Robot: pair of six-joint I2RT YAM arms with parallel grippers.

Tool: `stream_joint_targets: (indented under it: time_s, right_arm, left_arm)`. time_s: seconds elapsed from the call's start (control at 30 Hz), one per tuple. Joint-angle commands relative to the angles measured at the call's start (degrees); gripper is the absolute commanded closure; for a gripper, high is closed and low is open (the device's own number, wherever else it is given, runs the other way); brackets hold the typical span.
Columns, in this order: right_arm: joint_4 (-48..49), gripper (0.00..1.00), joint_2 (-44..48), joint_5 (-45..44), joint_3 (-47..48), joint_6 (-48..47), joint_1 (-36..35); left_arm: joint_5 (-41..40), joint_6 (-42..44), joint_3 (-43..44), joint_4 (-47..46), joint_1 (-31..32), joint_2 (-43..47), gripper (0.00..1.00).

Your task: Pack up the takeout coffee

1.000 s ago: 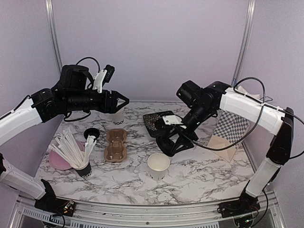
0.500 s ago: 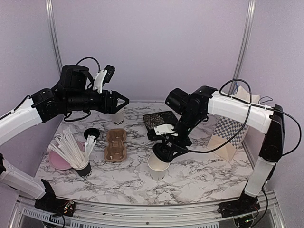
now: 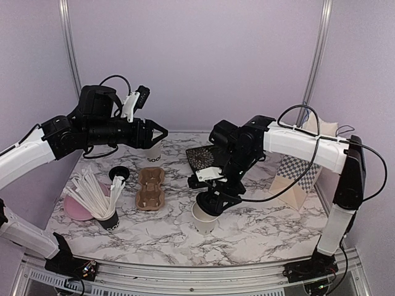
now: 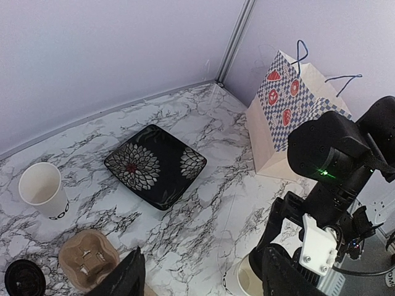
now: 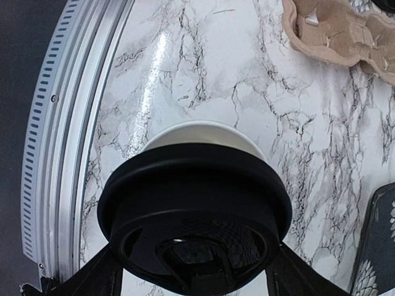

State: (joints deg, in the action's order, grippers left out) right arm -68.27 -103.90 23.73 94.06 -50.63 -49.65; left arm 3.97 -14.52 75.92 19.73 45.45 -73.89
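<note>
Two white paper cups stand open. One (image 3: 205, 217) is near the front middle; the other (image 3: 154, 154) is at the back, behind the cardboard tray (image 3: 150, 188). My right gripper (image 3: 213, 200) is shut on a round black lid (image 5: 194, 209) and holds it just above the front cup (image 5: 203, 132), tilted over its rim. A second black lid (image 3: 119, 171) lies on the table at the left. My left gripper (image 3: 157, 131) hovers open and empty above the back cup (image 4: 42, 190); in its wrist view the gripper (image 4: 200, 277) has nothing between the fingers.
A black flowered plate (image 3: 203, 157) lies at the back middle. A checkered paper bag (image 3: 296, 172) stands at the right. A black cup of white sticks (image 3: 108, 219) and a pink plate (image 3: 77, 206) are at the front left. The table's metal rail (image 5: 68, 123) runs close to the front cup.
My right arm has come down with the black lid over the front cup. The left arm has not moved.
</note>
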Motion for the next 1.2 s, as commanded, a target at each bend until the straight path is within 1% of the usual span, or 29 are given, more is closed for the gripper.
stream_joint_targets:
  time_s: [0.0,0.47,0.6,0.8,0.9,0.97,1.0,1.17]
  right_arm:
    - [-0.9,0.24,-0.9,-0.8,2.3,1.1,-1.0]
    - [-0.3,0.24,-2.0,-2.5,2.2,2.7,-2.5]
    - [-0.3,0.22,-2.3,-3.3,2.4,3.1,-3.4]
    - [1.2,0.16,-2.0,-4.0,2.5,3.8,-4.0]
    - [-0.2,0.10,-1.7,-3.8,3.9,3.8,-4.1]
    - [-1.0,0.03,-0.6,-4.1,4.8,3.9,-4.1]
    - [-1.0,0.02,0.8,-4.3,4.8,3.8,-4.0]
    - [-0.1,0.01,5.9,-3.9,3.5,5.0,-2.1]
  left_arm:
    - [-0.2,0.8,-0.8,0.8,-0.1,0.9,0.34]
    - [0.3,0.6,-1.4,0.8,-0.1,1.2,0.34]
    - [0.3,0.7,-1.7,0.8,-0.1,1.1,0.34]
    - [0.1,-0.1,-2.1,0.8,0.0,0.9,0.34]
    - [-1.6,-1.8,-2.3,1.0,0.0,0.9,0.35]
    - [-1.0,-2.9,-2.0,2.1,0.0,0.4,0.35]
    - [-0.3,-3.6,-1.3,3.3,0.3,-0.2,0.35]
    - [3.2,-4.7,5.3,10.8,4.4,-6.4,0.36]
